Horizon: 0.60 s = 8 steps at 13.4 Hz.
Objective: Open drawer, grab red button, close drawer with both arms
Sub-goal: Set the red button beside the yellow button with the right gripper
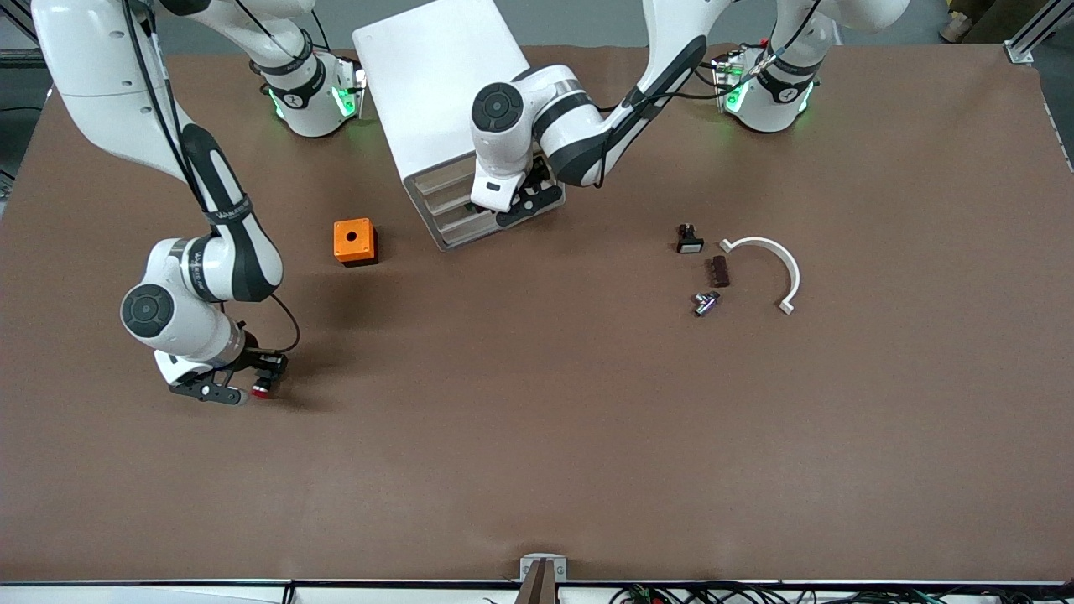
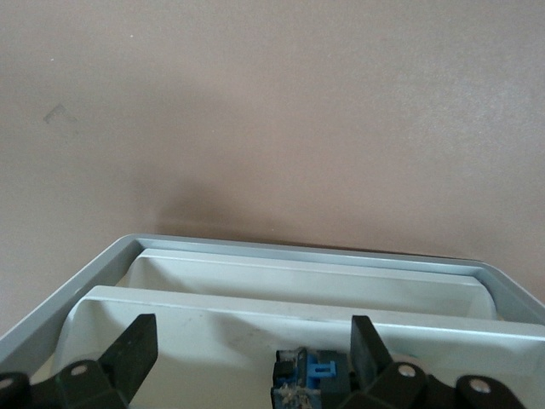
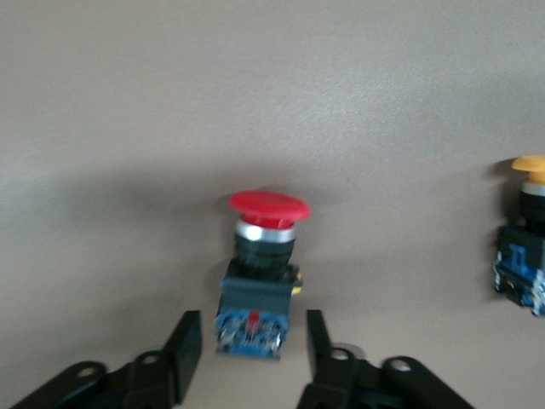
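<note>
The red-capped button lies on its side on the table, near the right arm's end; in the front view its red cap shows by the gripper. My right gripper is low at the table and open, with its fingers either side of the button's blue base and not touching it. The white cabinet holds the stacked drawers. My left gripper is open at the drawer fronts, over a drawer that holds a dark-blue part.
A button with an orange-yellow cap lies beside the red one. An orange box stands beside the cabinet. Toward the left arm's end lie a black button with a white face, a brown block, a metal piece and a white curved piece.
</note>
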Tool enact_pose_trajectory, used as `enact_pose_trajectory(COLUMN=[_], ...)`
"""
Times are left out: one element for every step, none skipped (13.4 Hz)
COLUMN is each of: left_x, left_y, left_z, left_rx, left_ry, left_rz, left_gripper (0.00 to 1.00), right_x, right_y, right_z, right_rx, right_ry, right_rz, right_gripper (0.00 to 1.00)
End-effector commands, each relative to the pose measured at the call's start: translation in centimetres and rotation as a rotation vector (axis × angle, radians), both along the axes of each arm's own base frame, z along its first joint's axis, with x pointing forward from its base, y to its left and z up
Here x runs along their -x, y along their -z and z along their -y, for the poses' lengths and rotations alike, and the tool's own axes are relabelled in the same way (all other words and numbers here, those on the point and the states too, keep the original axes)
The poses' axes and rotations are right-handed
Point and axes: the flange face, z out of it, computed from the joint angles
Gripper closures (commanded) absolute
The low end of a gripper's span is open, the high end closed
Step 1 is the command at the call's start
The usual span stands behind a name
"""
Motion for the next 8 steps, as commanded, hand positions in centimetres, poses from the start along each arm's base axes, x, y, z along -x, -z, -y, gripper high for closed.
enact_pose_trajectory(left_x=[-3.5, -6.1, -8.7, -11.1, -13.3, -15.6, -17.2, -18.6], left_y=[-2.1, -2.9, -4.1, -5.2, -6.3, -7.4, -8.5, -9.3], left_z=[-2.4, -4.0, -5.8, -7.8, -9.8, -12.2, -14.2, -16.2], left_rx=[0.004, 0.017, 0.032, 0.045, 0.055, 0.062, 0.057, 0.034], left_ry=[-0.047, -0.07, -0.078, -0.095, -0.118, -0.149, -0.175, -0.19], left_rz=[0.046, 0.056, 0.073, 0.089, 0.105, 0.122, 0.131, 0.15], left_gripper=[0.0, 0.0, 0.0, 0.0, 0.0, 0.0, 0.0, 0.0], right_x=[0.0, -0.1, -0.1, 0.0, 0.1, 0.1, 0.1, 0.0], right_y=[-4.7, -5.3, -5.9, -6.8, -8.0, -9.5, -10.9, -12.5], right_z=[-1.5, -1.6, -2.1, -2.4, -2.7, -3.1, -3.6, -3.9], right_rx=[-0.005, -0.006, -0.006, -0.006, -0.006, -0.01, -0.012, -0.013], right_ry=[-0.029, -0.03, -0.04, -0.044, -0.048, -0.053, -0.06, -0.063], right_rz=[-0.021, -0.018, -0.01, -0.009, -0.016, -0.026, -0.04, -0.052], right_gripper=[0.0, 0.0, 0.0, 0.0, 0.0, 0.0, 0.0, 0.0])
